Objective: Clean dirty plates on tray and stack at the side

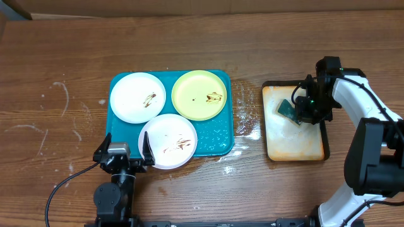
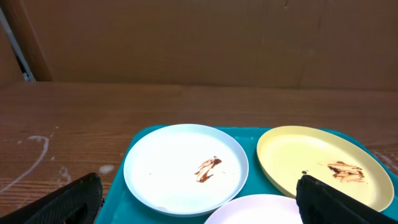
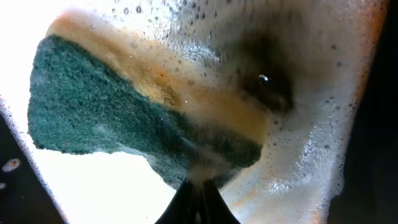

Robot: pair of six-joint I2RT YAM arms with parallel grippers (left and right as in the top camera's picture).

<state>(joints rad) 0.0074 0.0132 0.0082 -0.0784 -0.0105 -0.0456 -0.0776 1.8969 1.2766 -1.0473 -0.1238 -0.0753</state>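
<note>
While the left pincer (image 1: pixel 124 152) gapes, the right pincer (image 1: pixel 302 108) clamps a sponge (image 3: pixel 118 115) on a beige tray (image 1: pixel 297 146).

The left gripper (image 1: pixel 124 146) sits at 7 o'clock, jaws spread wide, aimed toward 12. The right arm (image 1: pixel 361 101) reaches in from 3 o'clock, the right gripper (image 1: pixel 297 109) pinched onto a sponge (image 3: pixel 124 118).

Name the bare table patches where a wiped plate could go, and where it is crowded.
Free: the table left of the teal tray, and the long strip behind both trays. Tight: the wet gap between teal tray and beige tray. Crowded: three plates fill the teal tray; the sponge and right gripper occupy the beige one.
</note>
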